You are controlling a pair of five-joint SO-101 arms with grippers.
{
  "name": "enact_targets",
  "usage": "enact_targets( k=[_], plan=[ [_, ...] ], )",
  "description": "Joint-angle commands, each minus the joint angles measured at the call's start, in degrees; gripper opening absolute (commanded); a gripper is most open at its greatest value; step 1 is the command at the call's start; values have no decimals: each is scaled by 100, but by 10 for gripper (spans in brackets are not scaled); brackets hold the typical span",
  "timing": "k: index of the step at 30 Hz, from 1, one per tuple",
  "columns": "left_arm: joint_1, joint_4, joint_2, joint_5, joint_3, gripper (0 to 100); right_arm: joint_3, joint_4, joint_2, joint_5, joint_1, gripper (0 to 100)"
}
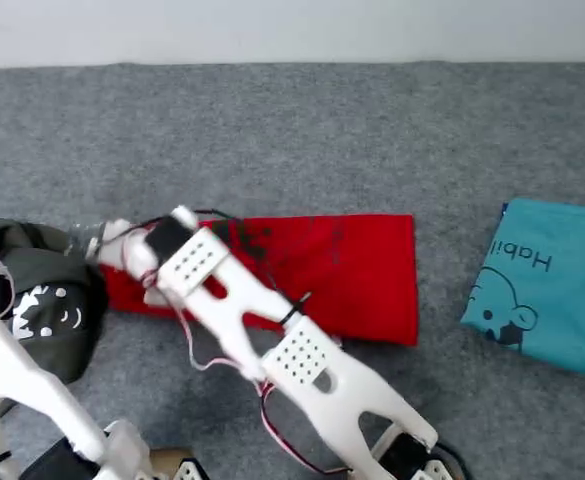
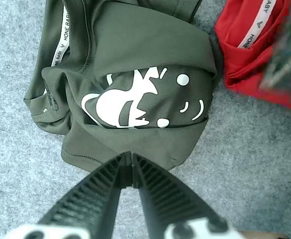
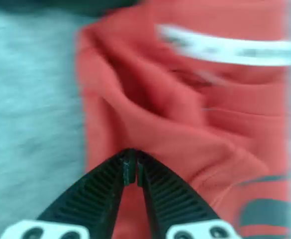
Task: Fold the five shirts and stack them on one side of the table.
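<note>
Shirt [image 1: 352, 270] (red) lies sideways, collar [image 2: 257, 25] leftward.

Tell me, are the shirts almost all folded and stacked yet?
Not yet. The teal shirt lies folded flat at one side of the table. The red shirt is in hand: it's a long strip, with the right claw shut over its collar end. The dark green shirt sits bunched up below the shut left claw, and neither it nor the red one is stacked.

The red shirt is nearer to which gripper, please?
Right. The right gripper is over the red shirt, near its collar end; the left gripper is at the edge of the dark green shirt beside it.
</note>
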Motion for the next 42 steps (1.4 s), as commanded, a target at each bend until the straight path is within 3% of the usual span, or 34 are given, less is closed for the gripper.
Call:
enact_targets(
  k=[1,10,17,27,42],
  plan=[
    [35,-158,-220,9,-31,9,-193,488,-409,-105,-286,21],
    [44,-158,-220,9,-31,9,-202,514,-1358,-105,286,21],
    [123,-158,-202,9,-31,10,-185,453,-1174,-105,910,21],
    [308,-158,-220,26,-48,9,-141,541,-1675,-721,593,24],
    [290,-158,-211,35,-31,9,3112,497,-2686,-1301,382,21]
  ],
)
